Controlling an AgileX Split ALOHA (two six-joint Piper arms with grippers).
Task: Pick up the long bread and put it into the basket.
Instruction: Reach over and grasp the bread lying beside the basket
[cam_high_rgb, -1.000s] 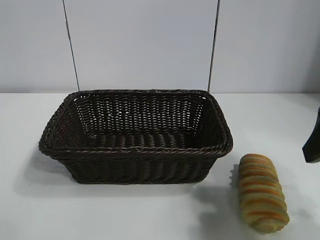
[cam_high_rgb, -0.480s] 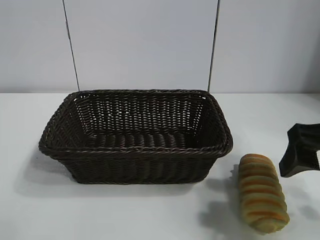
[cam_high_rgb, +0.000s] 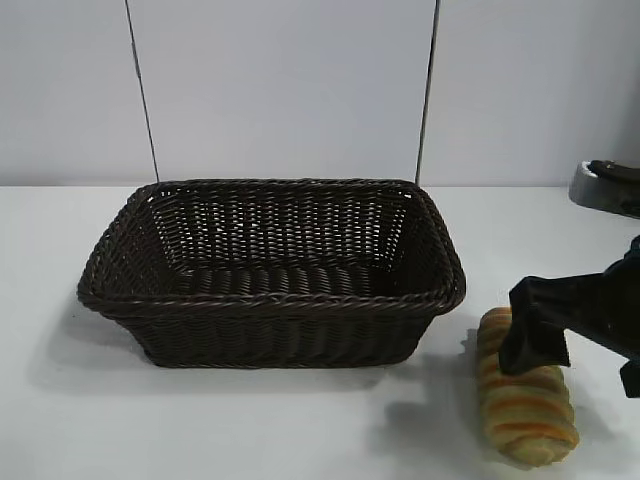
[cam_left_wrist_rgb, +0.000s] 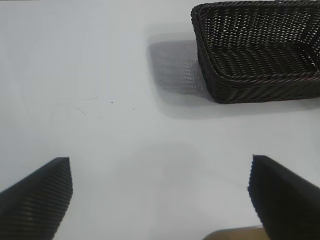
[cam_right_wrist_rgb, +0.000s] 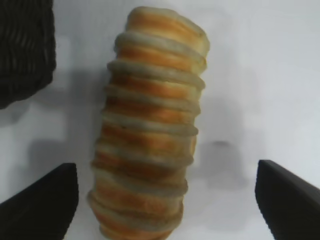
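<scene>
Basket mid-table, long bread on table just right of it, nearer the camera

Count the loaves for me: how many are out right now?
1: the long bread lies on the table right of the basket, none visible inside it.

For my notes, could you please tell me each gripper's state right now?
Left gripper: open, holding nothing.
Right gripper: open, straddling the long bread, not gripping.
</scene>
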